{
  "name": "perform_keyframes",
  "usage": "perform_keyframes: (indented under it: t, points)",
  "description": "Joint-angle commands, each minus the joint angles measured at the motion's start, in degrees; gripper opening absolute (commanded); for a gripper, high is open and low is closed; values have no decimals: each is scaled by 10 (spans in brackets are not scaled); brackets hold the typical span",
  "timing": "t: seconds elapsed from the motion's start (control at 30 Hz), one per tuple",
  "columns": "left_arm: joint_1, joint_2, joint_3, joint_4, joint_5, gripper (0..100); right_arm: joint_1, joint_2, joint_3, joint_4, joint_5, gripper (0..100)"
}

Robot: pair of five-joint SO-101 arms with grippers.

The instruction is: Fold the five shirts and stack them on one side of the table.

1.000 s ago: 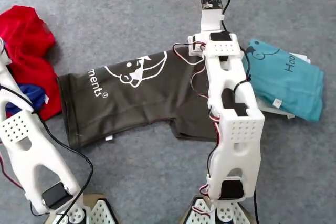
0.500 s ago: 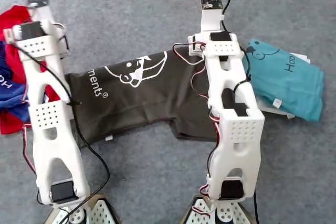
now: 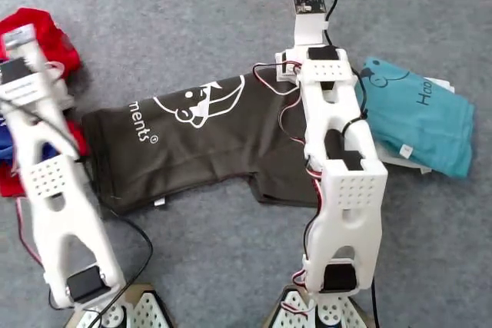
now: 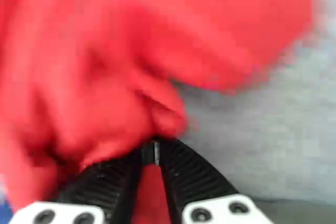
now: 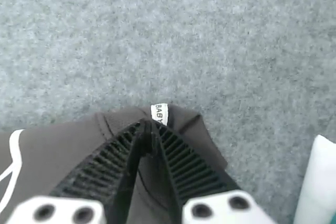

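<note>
A dark grey shirt (image 3: 200,144) with white print lies spread across the middle of the table. My right arm (image 3: 342,182) stretches over its right part, and my right gripper (image 5: 149,129) is shut on the shirt's edge (image 5: 184,129) beside a small white label (image 5: 160,114). At the far left a crumpled red shirt (image 3: 54,36) lies under my left arm (image 3: 46,174). My left gripper (image 4: 152,153) is shut on a fold of the red shirt (image 4: 131,66). A blue shirt (image 3: 6,144) peeks out at the left edge.
A folded teal shirt (image 3: 419,117) rests on a white one (image 3: 415,164) at the right side. Bare grey table (image 3: 192,36) lies beyond the dark shirt and along the front between the arm bases.
My left arm has swung from beside the dark shirt's left edge further left over the red shirt. The red and blue cloth shifted with it. The right arm has kept still.
</note>
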Motion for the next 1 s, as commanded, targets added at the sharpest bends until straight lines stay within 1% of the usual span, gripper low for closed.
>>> perform_keyframes:
  t: [0.0,0.07,0.13,0.2,0.27,0.37,0.43,0.5,0.57,0.63,0.73,0.83,0.87,0.97]
  points:
    - [-66,-42,-20,4,-68,30,8,-19,-26,-9,1,15]
    - [-85,-59,-20,4,-127,30,8,-19,-26,-9,1,15]
    - [-97,-72,-20,4,-168,30,8,-19,-26,-9,1,15]
    - [-95,-76,-20,6,-175,30,8,-19,-26,-9,1,15]
    - [-75,-80,-20,8,-172,30,8,-19,-26,-9,1,15]
    - [-19,-83,-22,4,-126,30,8,-19,-24,-9,-1,15]
    - [26,-93,-22,-20,-89,31,8,-18,-18,-8,-3,15]
    - [65,-120,-22,-50,-25,32,7,-20,-10,-9,-1,15]
    - [97,-157,-22,-57,34,32,7,-20,-9,-9,0,15]
    - [122,-206,-22,-53,76,32,7,-25,-9,-11,0,15]
    - [162,-284,-22,-19,102,31,4,-37,-6,-12,0,15]
    - [208,-348,-19,21,101,30,-4,-46,-3,-10,1,15]
    - [217,-354,-9,24,101,30,-4,-47,-8,-7,1,15]
    - [221,-348,83,24,101,30,0,-71,-20,11,27,15]
